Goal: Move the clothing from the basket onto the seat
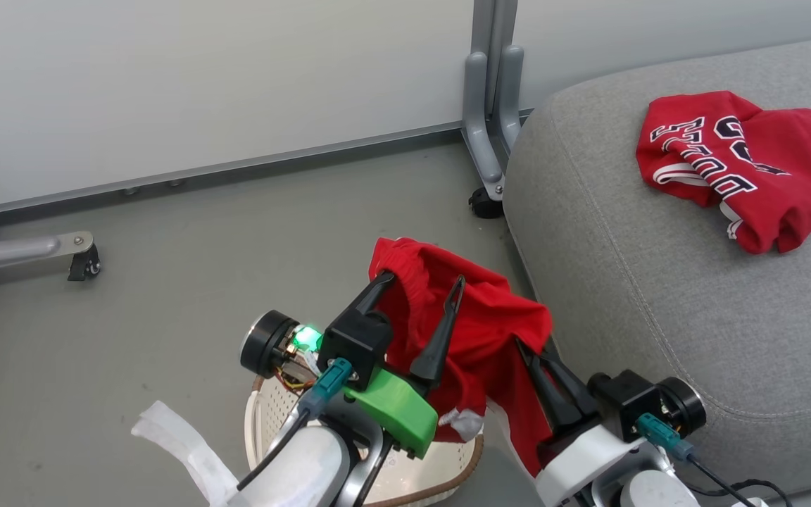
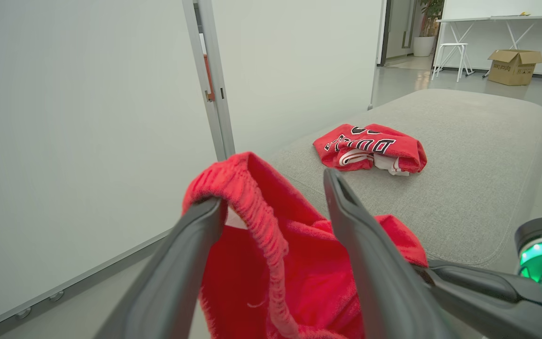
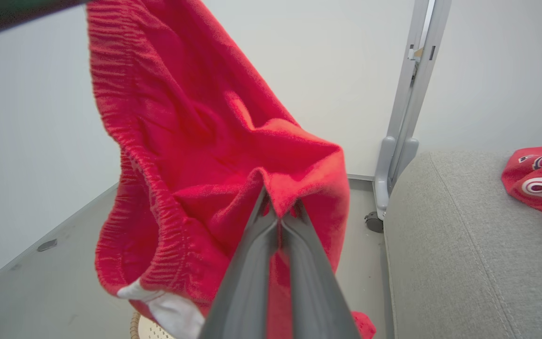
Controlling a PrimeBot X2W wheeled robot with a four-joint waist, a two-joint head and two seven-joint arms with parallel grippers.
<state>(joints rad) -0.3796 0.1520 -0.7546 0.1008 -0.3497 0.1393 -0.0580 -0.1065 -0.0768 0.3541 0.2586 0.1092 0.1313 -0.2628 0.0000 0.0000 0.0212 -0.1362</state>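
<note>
A red garment [image 1: 479, 331] with an elastic waistband hangs in the air over the basket [image 1: 458, 473], just left of the seat [image 1: 645, 296]. My right gripper [image 1: 522, 345] is shut on a fold of it [image 3: 275, 213]. My left gripper [image 1: 423, 279] is open, and the waistband [image 2: 252, 197] is draped over its left finger [image 2: 191, 245]. The other piece of clothing, a red jersey [image 1: 736, 165] with black letters outlined in white, lies crumpled on the seat [image 2: 464, 155]. A sliver of the cream perforated basket [image 3: 151, 331] shows below the hanging cloth.
White partition panels on grey wheeled feet [image 1: 486, 148] stand close behind the seat's corner, and another caster foot [image 1: 82, 260] is at the far left. Grey floor lies between them. A cardboard box [image 2: 514, 67] and a white stool [image 2: 452, 56] stand far off.
</note>
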